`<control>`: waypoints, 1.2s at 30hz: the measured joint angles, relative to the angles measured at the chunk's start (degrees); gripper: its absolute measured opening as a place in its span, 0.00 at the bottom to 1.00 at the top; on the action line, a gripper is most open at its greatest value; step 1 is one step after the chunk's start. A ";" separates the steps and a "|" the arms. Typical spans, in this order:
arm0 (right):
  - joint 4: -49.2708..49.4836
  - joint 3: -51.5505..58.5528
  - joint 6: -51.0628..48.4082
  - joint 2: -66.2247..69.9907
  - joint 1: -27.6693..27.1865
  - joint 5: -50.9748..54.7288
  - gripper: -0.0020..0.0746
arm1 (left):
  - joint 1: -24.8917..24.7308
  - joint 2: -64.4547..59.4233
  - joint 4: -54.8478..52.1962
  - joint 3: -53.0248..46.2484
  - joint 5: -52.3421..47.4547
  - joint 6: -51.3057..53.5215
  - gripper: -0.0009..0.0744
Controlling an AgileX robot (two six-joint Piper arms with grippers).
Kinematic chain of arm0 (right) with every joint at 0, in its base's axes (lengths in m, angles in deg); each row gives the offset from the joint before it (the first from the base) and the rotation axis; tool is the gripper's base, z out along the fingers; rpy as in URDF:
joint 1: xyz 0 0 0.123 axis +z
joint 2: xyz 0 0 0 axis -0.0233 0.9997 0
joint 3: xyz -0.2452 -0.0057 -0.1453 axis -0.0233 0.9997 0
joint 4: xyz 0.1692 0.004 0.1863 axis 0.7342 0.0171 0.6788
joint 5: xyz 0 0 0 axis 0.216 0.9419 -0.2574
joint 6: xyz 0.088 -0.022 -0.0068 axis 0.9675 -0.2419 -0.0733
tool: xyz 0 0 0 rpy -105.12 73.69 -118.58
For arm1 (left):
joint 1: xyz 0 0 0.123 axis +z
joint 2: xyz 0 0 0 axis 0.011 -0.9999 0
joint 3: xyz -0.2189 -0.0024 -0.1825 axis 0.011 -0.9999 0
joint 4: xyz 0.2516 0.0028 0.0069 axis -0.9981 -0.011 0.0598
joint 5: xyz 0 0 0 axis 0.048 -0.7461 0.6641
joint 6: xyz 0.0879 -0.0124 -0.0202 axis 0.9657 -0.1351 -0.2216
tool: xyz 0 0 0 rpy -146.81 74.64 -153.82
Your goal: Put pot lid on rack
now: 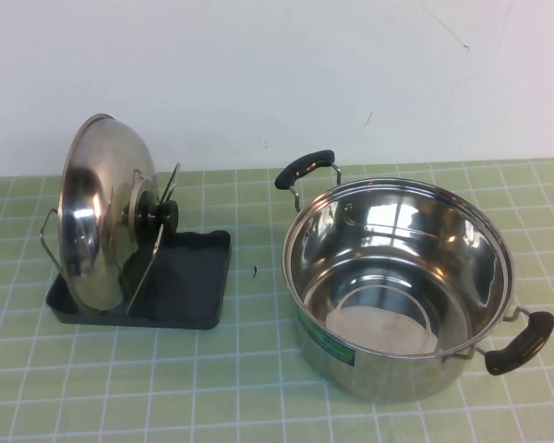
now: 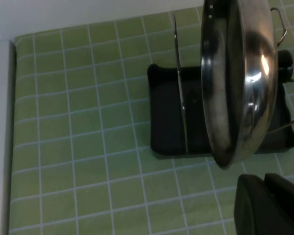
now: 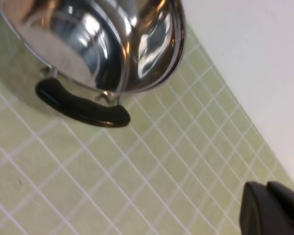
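The pot lid [image 1: 97, 217] stands on edge in the rack [image 1: 189, 277], leaning between the wire uprights, its black knob [image 1: 157, 217] facing the pot. In the left wrist view the lid [image 2: 245, 83] stands upright over the dark tray of the rack [image 2: 166, 117]. My left gripper [image 2: 263, 178] is shut and empty, a short way from the lid's rim and not touching it. My right gripper [image 3: 266, 186] is shut and empty, off to the side of the pot [image 3: 88, 39]. Neither arm shows in the high view.
The open steel pot [image 1: 397, 286] with two black handles stands on the right of the green tiled table, beside the rack. A white wall runs along the table's far edge. The table's left edge [image 2: 12, 122] shows in the left wrist view.
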 joint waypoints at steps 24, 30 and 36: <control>6.17 28.30 14.40 -33.67 0.00 -16.66 0.02 | 0.00 48.85 18.94 -41.38 20.61 11.86 0.01; 6.17 28.30 14.50 -33.79 0.00 -16.99 0.02 | 0.00 49.59 18.99 -41.51 21.39 11.95 0.01; 6.17 28.30 14.50 -33.91 0.00 -16.99 0.02 | 0.00 49.59 19.08 -41.51 21.39 11.95 0.01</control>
